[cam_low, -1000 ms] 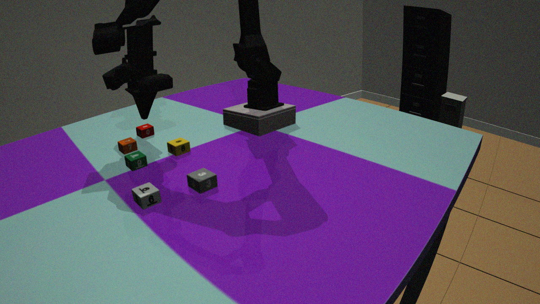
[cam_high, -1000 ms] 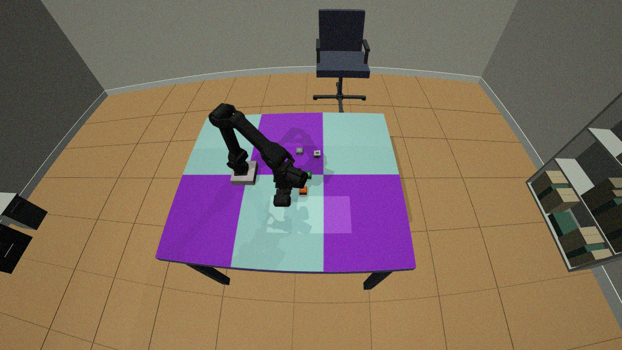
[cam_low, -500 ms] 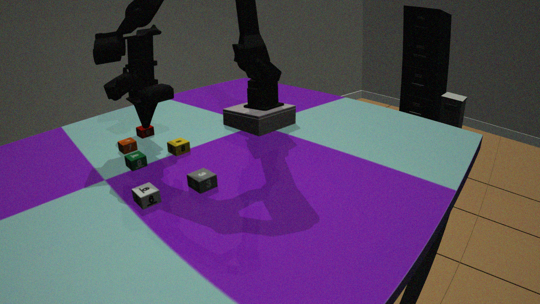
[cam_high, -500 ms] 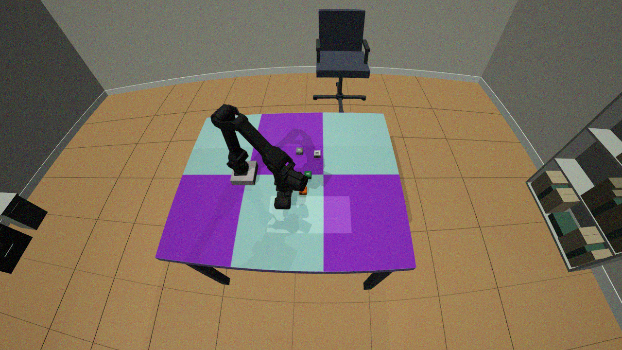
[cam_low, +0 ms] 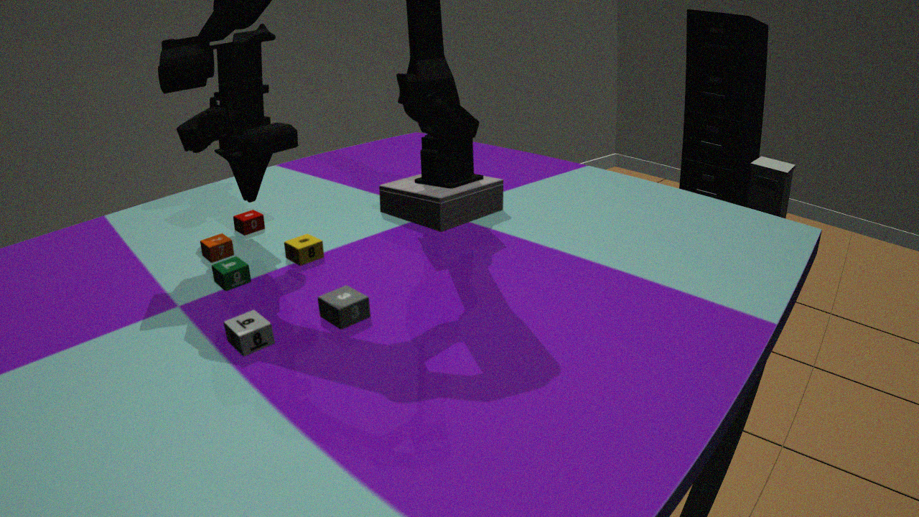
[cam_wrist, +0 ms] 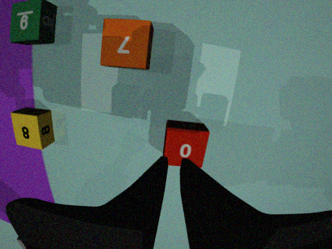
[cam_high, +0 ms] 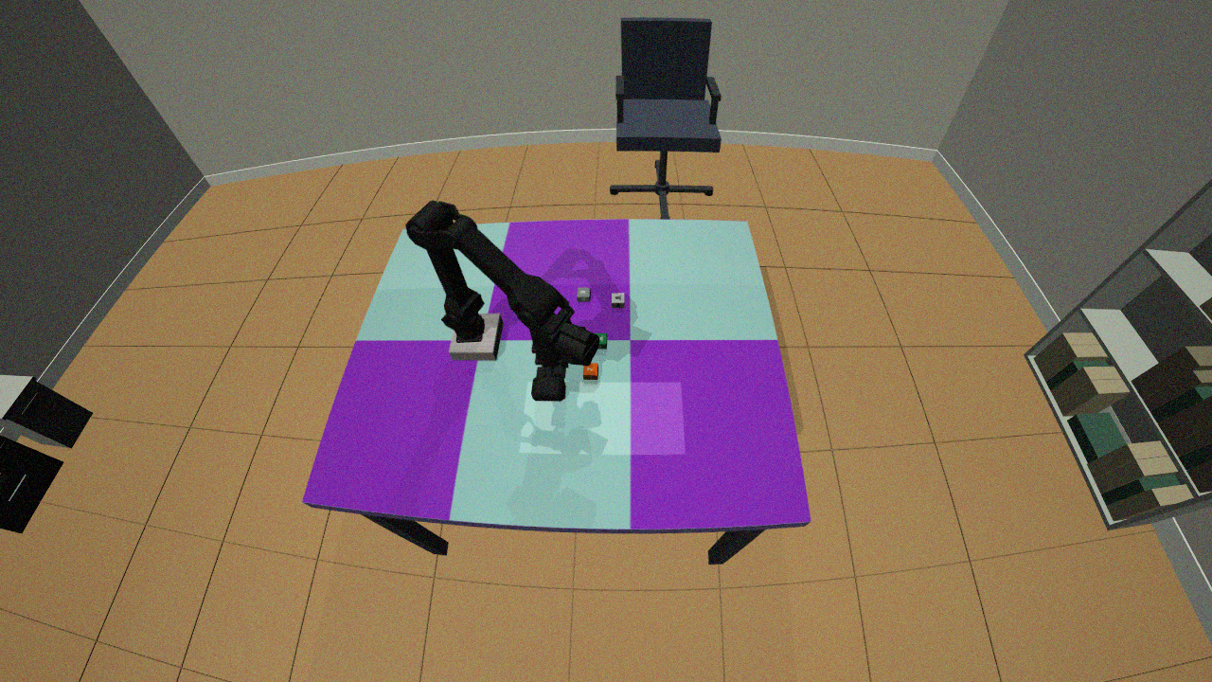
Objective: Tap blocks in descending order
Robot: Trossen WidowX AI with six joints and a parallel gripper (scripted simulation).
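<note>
Several digit blocks lie near the table's middle. The red block marked 0 (cam_wrist: 185, 144) (cam_low: 248, 221) sits on the teal square. The orange 7 block (cam_wrist: 126, 43) (cam_low: 217, 246) (cam_high: 590, 370), the green block (cam_wrist: 32, 21) (cam_low: 231, 272) and the yellow 8 block (cam_wrist: 32, 128) (cam_low: 304, 248) lie around it. A grey block (cam_low: 343, 305) and a white block (cam_low: 248, 332) lie on the purple square. My gripper (cam_wrist: 173, 163) (cam_low: 249, 192) points down just above the red block, a little to its near side. The tips are nearly shut with a thin gap and nothing between them.
The arm's base plate (cam_low: 441, 199) stands on the table to the side of the blocks. An office chair (cam_high: 667, 101) is behind the table, a dark cabinet (cam_low: 726, 103) is by the wall, and a shelf (cam_high: 1135, 365) is at the right.
</note>
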